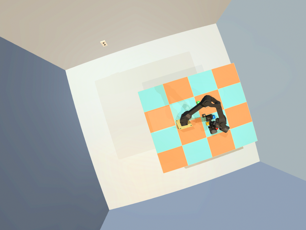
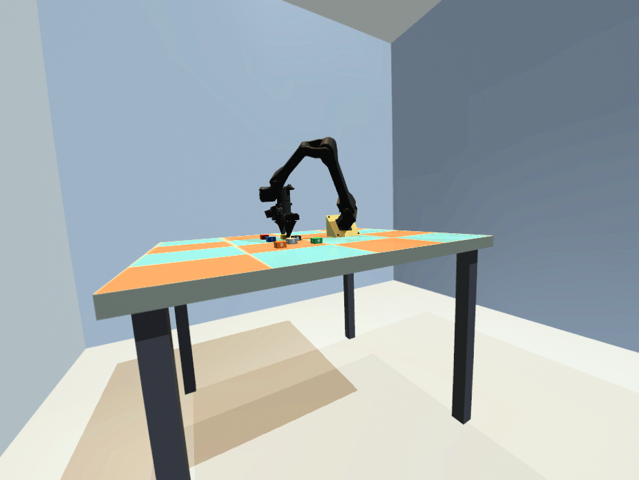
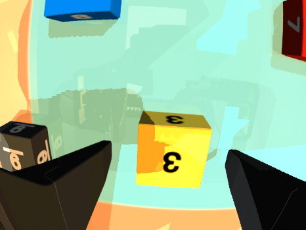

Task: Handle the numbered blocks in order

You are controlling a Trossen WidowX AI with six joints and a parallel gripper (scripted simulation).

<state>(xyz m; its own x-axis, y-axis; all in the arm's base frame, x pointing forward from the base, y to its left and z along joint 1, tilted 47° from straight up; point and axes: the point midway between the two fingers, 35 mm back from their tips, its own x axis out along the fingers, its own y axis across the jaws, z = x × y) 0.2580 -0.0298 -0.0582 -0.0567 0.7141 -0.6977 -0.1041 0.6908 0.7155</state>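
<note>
The fingers of the gripper [image 1: 209,123] [image 2: 285,234] [image 3: 169,147] stand open, one on each side of the yellow block [image 1: 207,123] [image 2: 282,236] [image 3: 174,158], the 3, with a gap on both sides. It sits upright on the desk [image 1: 225,74] [image 2: 288,285] [image 3: 197,66], inward from the top view's right edge. The black block [image 1: 203,115] [image 2: 297,237] [image 3: 21,141] is just beyond one finger, so opening wider or swinging sideways could knock it out of order. A slanted rise could drag the 3. Its barred digit, probably 9, could be misread as 6.

Farther out, the blue block [image 1: 213,116] [image 2: 270,238] [image 3: 82,10] and red 7 [image 1: 216,128] [image 2: 264,236] [image 3: 292,29] risk a clip if travel stays low. The green 4 [image 1: 198,102] [image 2: 316,241], toward the top view's upper edge, probably follows the 3.
</note>
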